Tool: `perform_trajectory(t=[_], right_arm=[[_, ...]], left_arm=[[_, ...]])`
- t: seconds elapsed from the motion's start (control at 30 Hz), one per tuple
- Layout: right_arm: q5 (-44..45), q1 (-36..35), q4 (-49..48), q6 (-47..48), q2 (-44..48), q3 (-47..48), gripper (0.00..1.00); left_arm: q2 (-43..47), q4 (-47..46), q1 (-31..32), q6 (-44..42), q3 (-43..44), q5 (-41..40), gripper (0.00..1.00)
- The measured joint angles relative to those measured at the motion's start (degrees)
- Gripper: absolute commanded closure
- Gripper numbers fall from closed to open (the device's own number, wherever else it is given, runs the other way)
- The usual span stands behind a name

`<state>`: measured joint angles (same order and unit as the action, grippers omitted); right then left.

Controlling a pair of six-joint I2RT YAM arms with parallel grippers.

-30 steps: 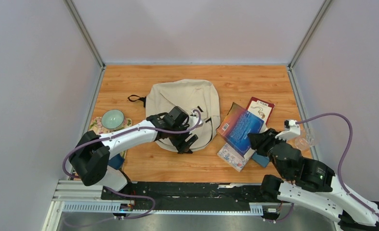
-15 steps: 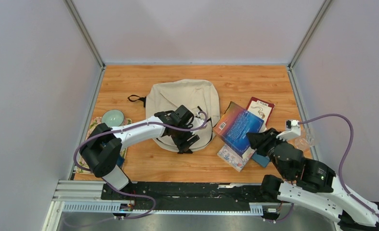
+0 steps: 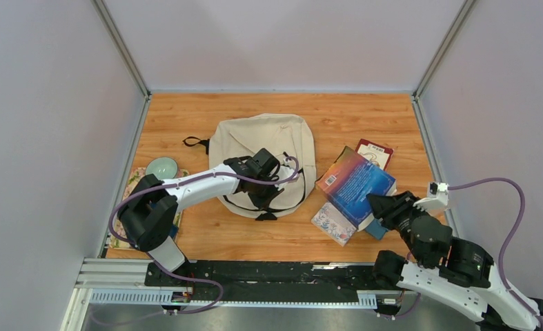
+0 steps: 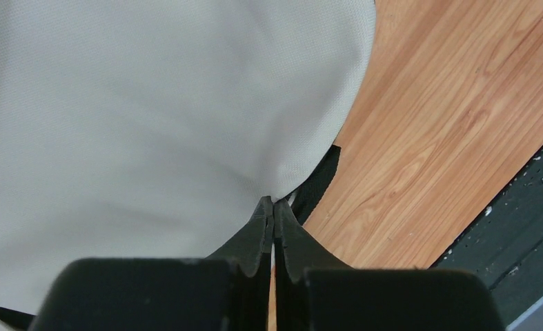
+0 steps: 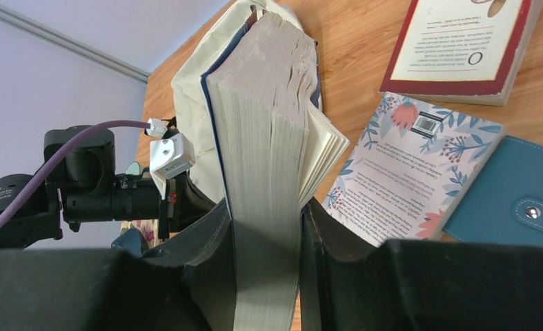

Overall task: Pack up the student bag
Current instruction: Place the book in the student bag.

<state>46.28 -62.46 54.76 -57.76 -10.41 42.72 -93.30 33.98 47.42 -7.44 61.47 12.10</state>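
At the left a small bowl point(image 3: 161, 167) stands. In the middle of the table point(image 3: 365, 117) the student bag point(image 3: 261, 138) lies flat. It looks soft, light and floppy, so its hem or a strap seems the best hold. The left gripper point(image 4: 274, 214) is pressed together at the bag's near edge; whether cloth is caught is unclear. At the right, the right gripper point(image 5: 265, 221) pinches a thick book point(image 5: 265, 103).

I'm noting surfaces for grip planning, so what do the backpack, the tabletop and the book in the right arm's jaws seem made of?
Student bag: matte cream woven cloth, probably canvas; fine weave shows up close. Table: wood or wood-look laminate, streaked grain, slight sheen; cannot tell which. Thick book: paper, rough stacked page edges; cover printed, likely coated card.
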Motion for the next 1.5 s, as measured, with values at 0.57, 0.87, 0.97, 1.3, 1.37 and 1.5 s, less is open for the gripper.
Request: perform_trajectory(t=[0.57, 0.87, 0.97, 1.3, 1.37, 1.5], right_arm=[[-1.40, 0.00, 4.68, -7.19, 4.59, -4.94, 1.00], [-6.34, 0.00, -0.85, -14.84, 4.96, -13.03, 1.00], [-8.20, 0.00, -5.57, -17.31, 5.01, -17.20, 1.00], [-10.54, 0.00, -21.46, -23.08, -1.55, -23.30, 1.00], [-10.45, 0.00, -24.76, -24.52, -4.44, -23.30, 1.00], [-10.27, 0.00, -30.77, -27.98, -10.75, -23.34, 1.00]], left_arm=[[4.76, -0.68, -0.72, 10.38, 9.62, -6.80, 1.00], [9.73, -5.99, -1.33, 19.45, 11.04, -13.84, 1.00], [11.61, -7.80, -1.36, 21.46, 9.84, -15.26, 1.00], [18.25, -14.73, -1.33, 26.58, 1.42, -14.47, 1.00], [19.06, -15.41, -1.33, 27.04, 1.05, -14.08, 1.00], [19.91, -17.11, -1.14, 28.06, 1.05, -12.96, 1.00]])
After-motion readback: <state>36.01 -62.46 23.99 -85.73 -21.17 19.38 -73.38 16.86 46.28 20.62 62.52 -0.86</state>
